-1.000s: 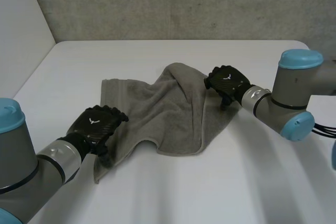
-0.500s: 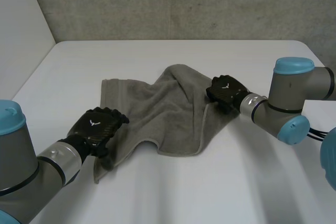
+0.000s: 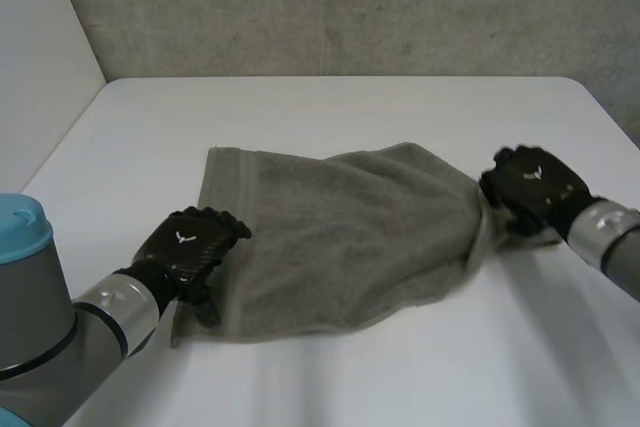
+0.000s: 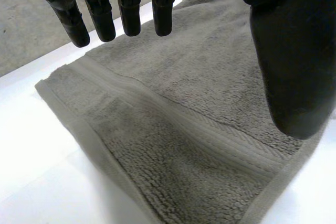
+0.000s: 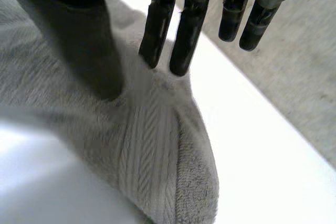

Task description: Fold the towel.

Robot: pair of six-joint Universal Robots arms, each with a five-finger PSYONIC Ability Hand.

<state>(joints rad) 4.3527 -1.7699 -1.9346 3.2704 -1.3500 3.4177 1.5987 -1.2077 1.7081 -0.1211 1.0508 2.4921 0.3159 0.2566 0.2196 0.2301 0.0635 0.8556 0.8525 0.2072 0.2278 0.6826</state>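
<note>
towel (image 3: 350, 237) grey-brown, ribbed band | table (image 3: 330, 107) white | wall (image 3: 350, 7) mottled grey

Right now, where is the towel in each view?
Head view: towel spread mid-table, left hand at its near corner, right hand at the opposite edge.
Left wrist view: flat beneath that hand's straight fingers, woven band crossing it.
Right wrist view: bunched, pinched between thumb and fingers.
Shared landmark: the white table around the towel.

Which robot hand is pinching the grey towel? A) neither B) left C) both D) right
D: the right robot hand bunches the grey towel between thumb and fingers, while the left robot hand holds straight fingers over a corner.
</note>
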